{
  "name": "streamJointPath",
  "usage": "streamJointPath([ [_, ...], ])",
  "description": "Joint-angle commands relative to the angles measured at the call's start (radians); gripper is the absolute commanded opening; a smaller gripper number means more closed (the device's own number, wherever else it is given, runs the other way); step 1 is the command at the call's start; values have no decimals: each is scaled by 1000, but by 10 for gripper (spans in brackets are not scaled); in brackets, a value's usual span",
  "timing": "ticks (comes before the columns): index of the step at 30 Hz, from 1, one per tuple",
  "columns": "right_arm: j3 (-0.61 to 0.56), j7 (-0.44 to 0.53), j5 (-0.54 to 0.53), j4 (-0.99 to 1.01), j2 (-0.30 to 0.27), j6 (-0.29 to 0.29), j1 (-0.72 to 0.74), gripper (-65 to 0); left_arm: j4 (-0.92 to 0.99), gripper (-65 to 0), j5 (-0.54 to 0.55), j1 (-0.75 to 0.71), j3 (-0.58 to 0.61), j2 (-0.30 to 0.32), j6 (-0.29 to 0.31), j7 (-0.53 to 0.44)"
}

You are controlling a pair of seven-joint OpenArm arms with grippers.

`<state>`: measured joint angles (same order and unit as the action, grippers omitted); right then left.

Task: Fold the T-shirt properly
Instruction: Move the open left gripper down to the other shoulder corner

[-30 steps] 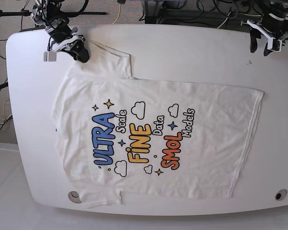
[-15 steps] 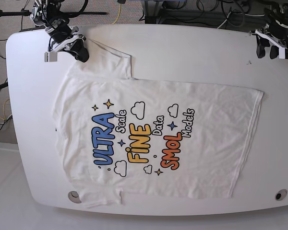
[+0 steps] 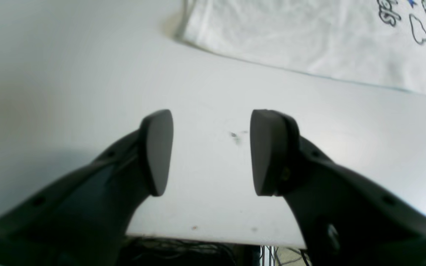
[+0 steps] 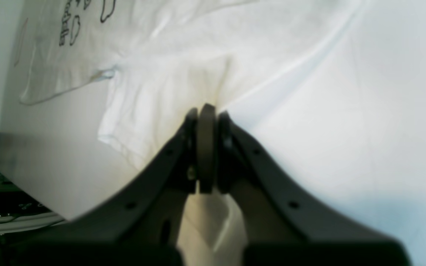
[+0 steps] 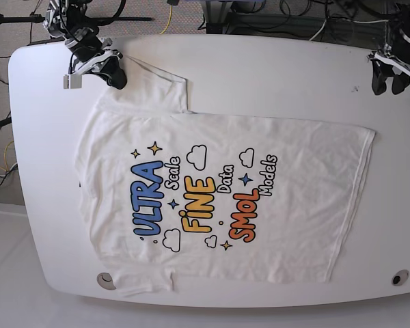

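The table [image 5: 260, 75] is the largest thing here: a white top with rounded corners, filling most of the base view. On it lies the T-shirt [image 5: 212, 198], spread flat with its print up, covering the middle and the left part of the table as that view shows it. Its hem runs down the right side, short of the table's right end, and one sleeve reaches toward the table's upper left corner. The lettering sits mid-shirt, with small clouds and stars around it.

The right gripper [image 5: 113, 72] is at the table's upper left corner, on that sleeve. In the right wrist view its fingers [image 4: 225, 133] are pressed together on a pinch of white cloth, and the sleeve fabric bunches and creases around the tips.

The left gripper [image 5: 391, 80] hangs over the table's upper right corner, well apart from the shirt. In the left wrist view its fingers [image 3: 157, 147] are about half open with bare tabletop between them; the shirt's hem edge [image 3: 272, 66] lies farther along the table. A small dark speck [image 3: 235, 136] marks the table between the fingers.
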<state>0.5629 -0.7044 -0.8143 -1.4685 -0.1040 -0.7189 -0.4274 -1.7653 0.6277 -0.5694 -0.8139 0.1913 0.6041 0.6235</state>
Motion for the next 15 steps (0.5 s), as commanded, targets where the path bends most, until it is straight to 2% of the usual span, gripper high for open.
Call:
streamJointPath([
  [1, 2, -20, 17, -5, -9, 21, -6, -650, 14, -328, 26, 12, -19, 18, -1, 2],
  [15, -3, -14, 23, -9, -10, 21, -2, -650, 268, -329, 40, 162, -28, 57, 1, 37],
])
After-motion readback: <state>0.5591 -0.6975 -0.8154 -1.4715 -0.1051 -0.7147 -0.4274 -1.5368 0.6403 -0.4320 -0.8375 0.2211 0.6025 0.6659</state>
